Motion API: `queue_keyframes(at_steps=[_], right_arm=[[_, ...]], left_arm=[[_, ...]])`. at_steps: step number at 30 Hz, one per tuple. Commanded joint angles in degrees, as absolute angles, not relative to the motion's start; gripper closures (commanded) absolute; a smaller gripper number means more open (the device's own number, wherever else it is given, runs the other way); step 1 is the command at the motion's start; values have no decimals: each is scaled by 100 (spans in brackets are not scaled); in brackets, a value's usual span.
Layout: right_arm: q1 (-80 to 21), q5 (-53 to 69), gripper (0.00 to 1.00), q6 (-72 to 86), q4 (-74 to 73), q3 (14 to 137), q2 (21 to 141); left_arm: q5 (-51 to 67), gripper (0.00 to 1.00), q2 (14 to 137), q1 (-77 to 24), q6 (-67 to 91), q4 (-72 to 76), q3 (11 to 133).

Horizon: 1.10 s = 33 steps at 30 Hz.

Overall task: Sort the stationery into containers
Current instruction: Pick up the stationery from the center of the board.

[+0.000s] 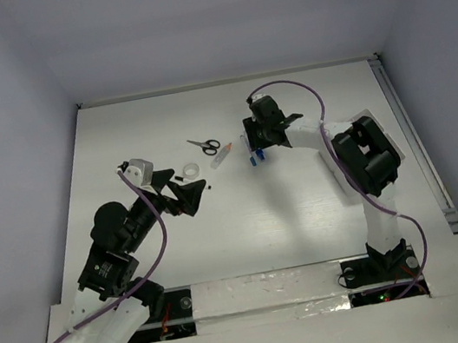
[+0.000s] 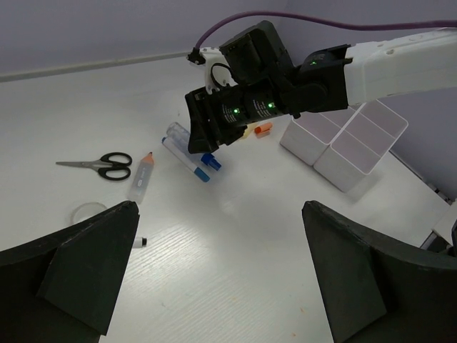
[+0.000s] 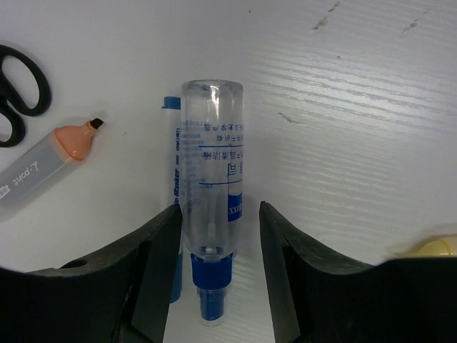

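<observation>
Found the left gripper [image 2: 218, 214] spread wide and empty above the table [image 2: 235, 286]. Farther out, saw the right gripper [image 3: 218, 214] parted astride a clear blue-capped bottle [image 3: 211, 143] lying flat just beside a blue-and-white pen [image 3: 171, 164], one finger touching it, the other just clear. Noted the containers [image 2: 350, 143] close beside that arm.

Scissors [image 3: 41, 82], yellow pc [image 3: 437, 248] half off frame, rt wrist view

Robot lab — white table [image 1: 249, 238], bare grey walls [image 1: 220, 14], 2 bolted arms [image 1: 367, 157]
</observation>
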<state>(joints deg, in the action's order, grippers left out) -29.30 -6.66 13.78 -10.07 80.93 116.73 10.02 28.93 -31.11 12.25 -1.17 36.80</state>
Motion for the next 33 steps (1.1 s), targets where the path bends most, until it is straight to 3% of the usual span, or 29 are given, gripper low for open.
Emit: queue_keyframes(at_steps=[1, 18, 25, 33], right_arm=[[-2927, -817, 47, 1441, -932, 8288, 11742], [-2927, -571, 42, 1608, -765, 7120, 11031], [-2927, -676, 47, 1617, -826, 6979, 10961], [-2927, -1072, 65, 1433, -712, 6943, 10951]], left_arm=[[984, 1, 2918, -3085, 1151, 88, 3929], [1037, 1, 2927, -3085, 1160, 114, 3929], [1037, 1, 2944, -3085, 1178, 97, 3920], [1099, 1, 2953, -3032, 1186, 123, 3920]])
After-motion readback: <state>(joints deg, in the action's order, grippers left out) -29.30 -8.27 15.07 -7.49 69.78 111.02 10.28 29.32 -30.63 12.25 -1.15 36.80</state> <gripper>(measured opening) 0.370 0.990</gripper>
